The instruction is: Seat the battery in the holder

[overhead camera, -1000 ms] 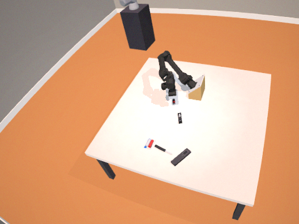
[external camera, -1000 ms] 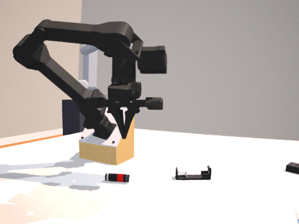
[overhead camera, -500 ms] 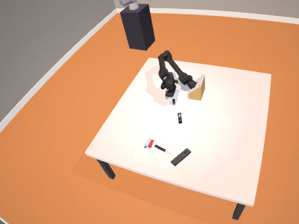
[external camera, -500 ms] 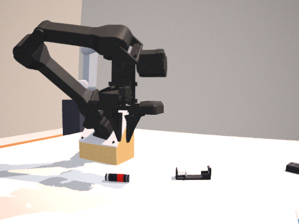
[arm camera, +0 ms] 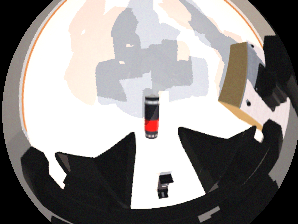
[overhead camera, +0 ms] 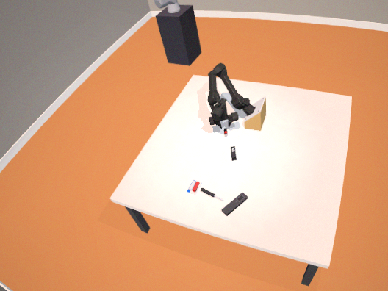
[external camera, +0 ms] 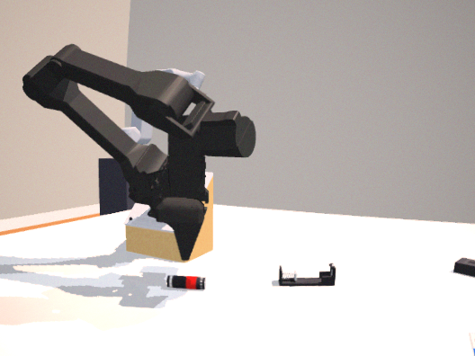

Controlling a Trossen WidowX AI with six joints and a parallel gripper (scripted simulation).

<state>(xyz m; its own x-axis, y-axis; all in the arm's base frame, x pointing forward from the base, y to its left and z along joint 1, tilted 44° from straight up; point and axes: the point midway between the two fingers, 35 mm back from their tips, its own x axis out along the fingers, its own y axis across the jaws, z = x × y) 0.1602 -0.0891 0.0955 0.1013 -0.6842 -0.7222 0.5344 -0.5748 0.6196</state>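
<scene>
Black, red-banded and cylindrical, the battery (overhead camera: 225, 132) (external camera: 185, 282) (arm camera: 151, 117) lies on its side on a pale bench (overhead camera: 286, 162) (external camera: 252, 324) (arm camera: 50, 95) in the top view, just beyond the gripper (overhead camera: 225, 125) (external camera: 185, 259) (arm camera: 157, 133). The small black holder (overhead camera: 233, 153) (external camera: 307, 281) (arm camera: 162, 188) sits apart from it, farther from the arm.

From the exterior, the fingertips point down above the battery, not touching it. The holder is upright and empty, its pale spring (external camera: 289, 275) at the end nearer the battery, its raised lip (external camera: 332, 269) at the far end.

In the wrist view, the fingers stand about half open with nothing between them. The battery runs lengthwise between their lines of approach, slightly ahead of the tips.

The step in hand looks like picking up the battery. It would go best by centring over its middle, lowering until the tips straddle it without pressing the bench, and closing gently across its round sides, leaving both ends free. Before insertion, check that the flat end faces the spring; a level, square grip should help it slip under the lip unforced.
</scene>
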